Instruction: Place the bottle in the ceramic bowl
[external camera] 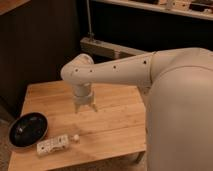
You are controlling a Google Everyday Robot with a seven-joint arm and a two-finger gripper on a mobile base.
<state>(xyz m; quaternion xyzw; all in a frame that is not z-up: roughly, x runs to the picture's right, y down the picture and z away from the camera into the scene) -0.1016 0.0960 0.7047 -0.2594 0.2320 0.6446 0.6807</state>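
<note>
The small white oblong plastic bottle [52, 145] lies on its side at the front of the light wooden table [117, 125], just beside the round glossy black ceramic bowl [28, 129]. The white two-finger gripper [85, 108] hangs over mid-table, fingers spread and empty.

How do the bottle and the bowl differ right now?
The small white oblong plastic bottle is pale and long; the round glossy black ceramic bowl is dark and circular. The bottle lies on its side; the bowl sits upright. The bowl is wider than the bottle is long. Both rest on the wooden table; the gripper hangs open above its middle.
</note>
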